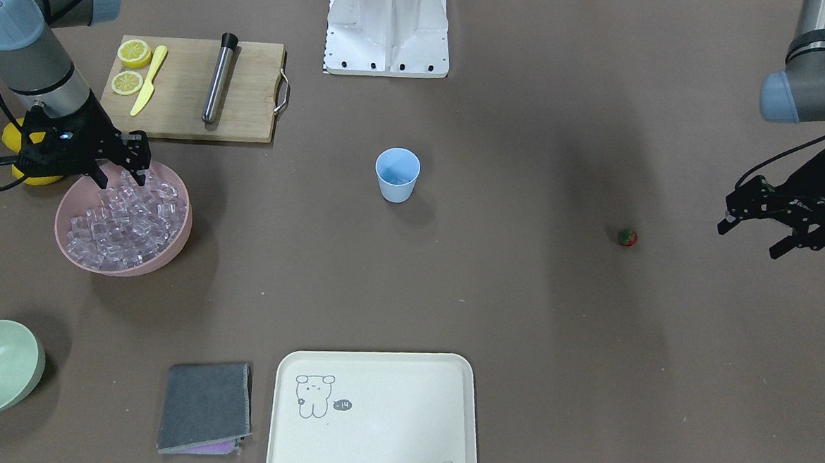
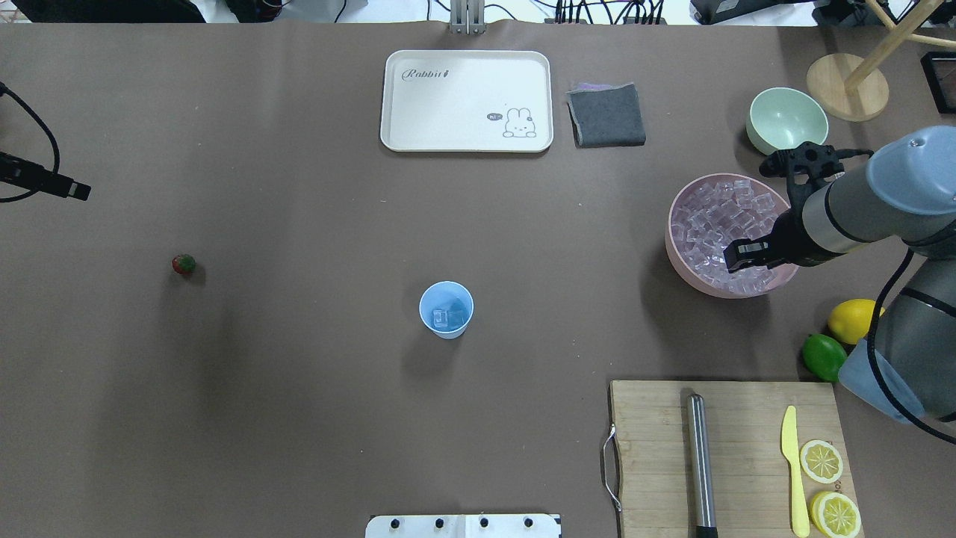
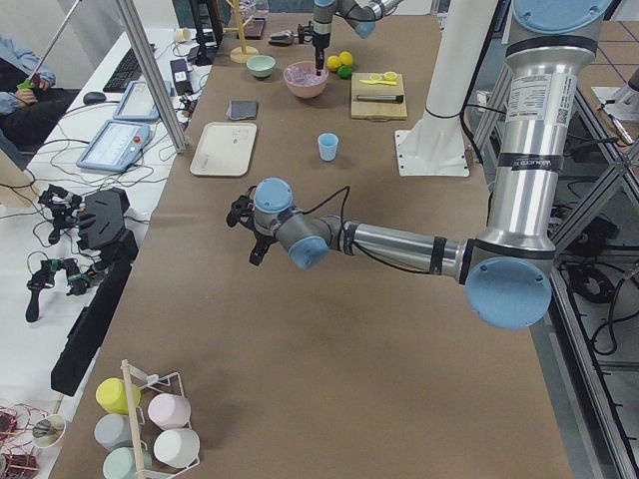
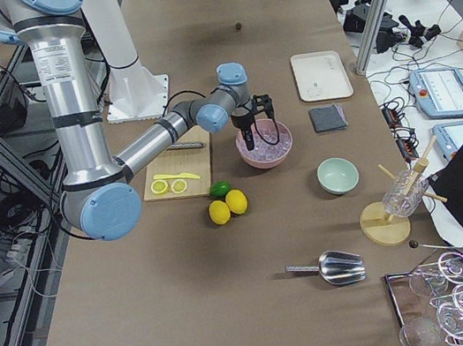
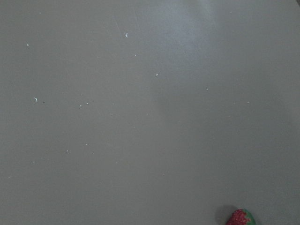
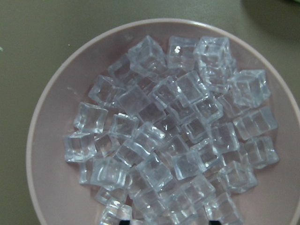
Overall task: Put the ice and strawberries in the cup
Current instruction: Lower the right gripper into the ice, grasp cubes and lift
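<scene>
- Locate the ice (image 6: 173, 140): the clear cubes lie heaped in the pink bowl (image 2: 687, 273) on the robot's right side of the table. At least one more cube sits inside the cup (image 2: 446, 308).
- Locate the cup: it stands upright at mid-table, well apart from the bowl and from both arms.
- Locate the strawberry (image 1: 627, 237): it lies on the bare table on the robot's left side, well apart from the cup.
- Check the right gripper (image 1: 120, 176): it points down into the pink bowl at the side nearer the robot. Its fingers are spread with cubes showing between them. You cannot tell whether the tips touch the ice.
- Check the left gripper (image 1: 749, 238): it hangs above the table, outward of the strawberry and not touching it. Its fingers are spread and hold nothing.
- Note the surroundings: a cutting board (image 2: 736, 418) lies near the robot on the right. A tray (image 2: 418, 112) lies at the far edge.
</scene>
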Available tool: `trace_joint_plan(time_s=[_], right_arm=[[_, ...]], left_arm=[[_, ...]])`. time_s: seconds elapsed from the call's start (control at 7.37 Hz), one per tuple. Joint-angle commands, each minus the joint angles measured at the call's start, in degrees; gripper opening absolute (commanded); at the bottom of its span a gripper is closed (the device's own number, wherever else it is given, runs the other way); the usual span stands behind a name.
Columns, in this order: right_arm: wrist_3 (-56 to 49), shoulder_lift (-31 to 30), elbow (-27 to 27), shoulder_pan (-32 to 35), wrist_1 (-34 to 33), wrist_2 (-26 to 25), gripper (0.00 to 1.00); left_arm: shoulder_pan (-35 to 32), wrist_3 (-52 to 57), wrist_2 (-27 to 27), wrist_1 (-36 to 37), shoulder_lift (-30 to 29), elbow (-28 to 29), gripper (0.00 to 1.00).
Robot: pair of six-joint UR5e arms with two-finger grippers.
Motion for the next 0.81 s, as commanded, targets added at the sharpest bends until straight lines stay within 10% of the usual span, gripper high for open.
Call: trace_joint_plan(time_s=[0.0,0.68], right_arm=[[3.4,-0.1,0.5,-1.8,0.0,-1.6,0.66],[7.4,-0.6,1.7,-3.7,-0.4,-3.1,0.51]], left_arm=[[0.1,0.0,-0.1,0.0,0.0,0.0,0.98],[0.9,-0.9,0.3,-0.1,-0.1,-0.1,0.98]])
